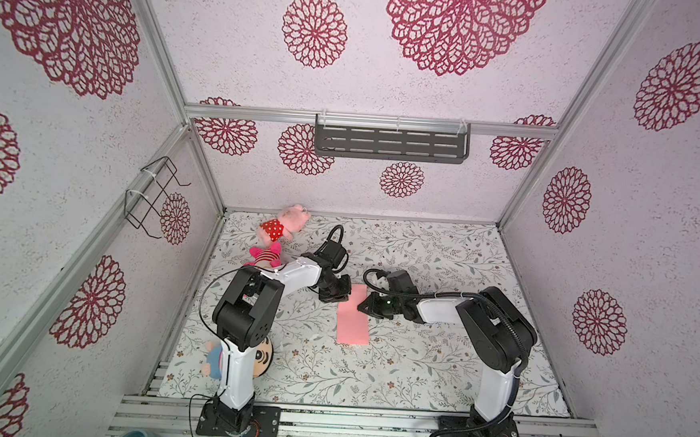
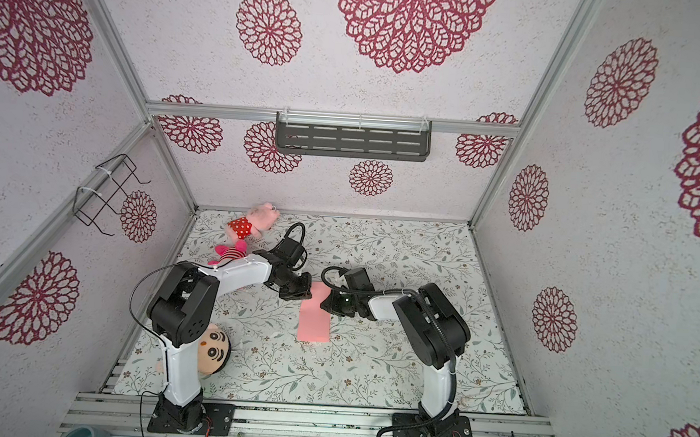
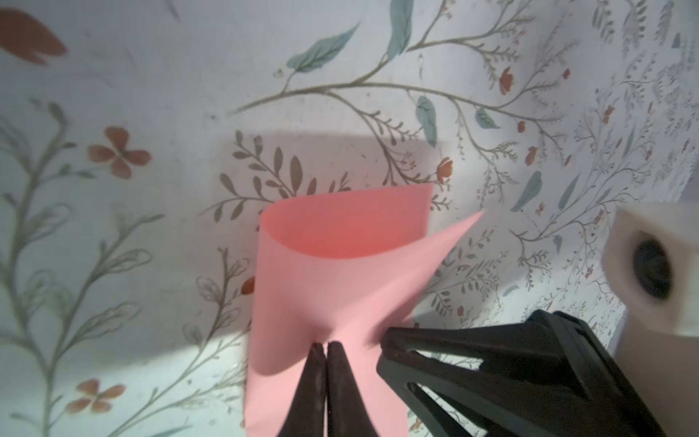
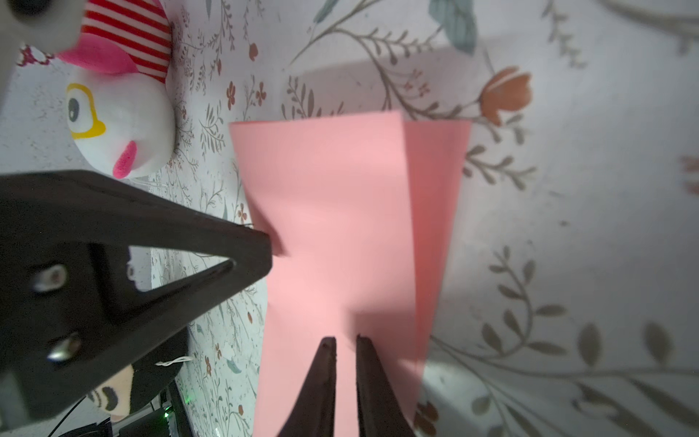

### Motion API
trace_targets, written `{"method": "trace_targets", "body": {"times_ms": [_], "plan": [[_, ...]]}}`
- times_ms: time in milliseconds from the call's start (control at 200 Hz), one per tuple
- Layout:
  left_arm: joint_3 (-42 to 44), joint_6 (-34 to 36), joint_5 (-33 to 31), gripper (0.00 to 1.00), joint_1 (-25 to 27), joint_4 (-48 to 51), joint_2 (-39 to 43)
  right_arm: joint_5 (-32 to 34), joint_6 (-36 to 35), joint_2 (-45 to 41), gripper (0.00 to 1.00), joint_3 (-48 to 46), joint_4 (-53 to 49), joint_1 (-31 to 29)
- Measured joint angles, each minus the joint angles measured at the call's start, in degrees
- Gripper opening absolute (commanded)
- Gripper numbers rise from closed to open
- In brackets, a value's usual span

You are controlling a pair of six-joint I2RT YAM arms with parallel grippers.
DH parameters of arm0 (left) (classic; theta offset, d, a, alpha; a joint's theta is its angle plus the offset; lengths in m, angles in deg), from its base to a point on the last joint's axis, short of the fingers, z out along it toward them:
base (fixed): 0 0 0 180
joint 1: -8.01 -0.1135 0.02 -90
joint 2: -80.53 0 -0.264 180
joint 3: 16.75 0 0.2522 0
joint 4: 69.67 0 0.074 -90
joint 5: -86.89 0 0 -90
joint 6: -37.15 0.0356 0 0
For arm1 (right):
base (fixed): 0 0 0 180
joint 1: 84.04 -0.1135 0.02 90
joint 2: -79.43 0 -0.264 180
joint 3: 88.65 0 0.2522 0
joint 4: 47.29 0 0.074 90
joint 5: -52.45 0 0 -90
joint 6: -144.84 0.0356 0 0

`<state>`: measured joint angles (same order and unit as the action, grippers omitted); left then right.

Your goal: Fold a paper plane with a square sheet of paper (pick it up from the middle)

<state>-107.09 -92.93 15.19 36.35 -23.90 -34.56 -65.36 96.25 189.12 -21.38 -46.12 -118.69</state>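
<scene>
Left wrist view: left gripper (image 3: 325, 350) pinched tight on the far end of the paper (image 3: 333, 287), which curls over into a loose tube, no crease pressed yet. Right wrist view: right gripper (image 4: 346, 346) with jaws a narrow slit apart, paper lying between or just under the tips; whether it bites cannot be told. One layer overlaps the other off-square.

Both top views: paper (image 1: 352, 319) mid-mat (image 1: 435, 358) between the two arms, long axis running near to far, near end lying flat, both grippers at its far end.

Risks, as judged:
- Edges are misaligned; pressing now would set a crooked centre fold.
- Opposed pulls at one end could tear or wrinkle thin paper.
- If the right jaws hold nothing, the curl may spring open on release.
- Grippers sit close together; fingers could collide.
- Plush toy (image 4: 121, 125) lies left, clear of the work.
</scene>
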Motion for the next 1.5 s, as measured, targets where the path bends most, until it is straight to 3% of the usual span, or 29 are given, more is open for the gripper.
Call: {"method": "trace_targets", "body": {"times_ms": [530, 821, 1121, 1501], "plan": [[-0.24, 1.57, -2.6, 0.07, -0.55, 2.36, -1.38, 0.2, 0.0, 0.0, 0.17, -0.17, -0.55, 0.0], [-0.44, 3.5, -7.58, 0.07, -1.81, 7.63, 0.26, 0.48, 0.0, -0.04, 0.16, -0.17, -0.76, -0.02], [-2.16, 2.32, -1.88, 0.07, -2.14, 3.98, 3.82, 0.48, 0.0, -0.04, 0.17, -0.17, -0.76, -0.04], [-4.13, 2.6, -0.81, 0.07, -2.12, 4.17, -3.63, 0.5, -0.02, -0.04, 0.16, -0.17, -0.79, -0.04]]}}
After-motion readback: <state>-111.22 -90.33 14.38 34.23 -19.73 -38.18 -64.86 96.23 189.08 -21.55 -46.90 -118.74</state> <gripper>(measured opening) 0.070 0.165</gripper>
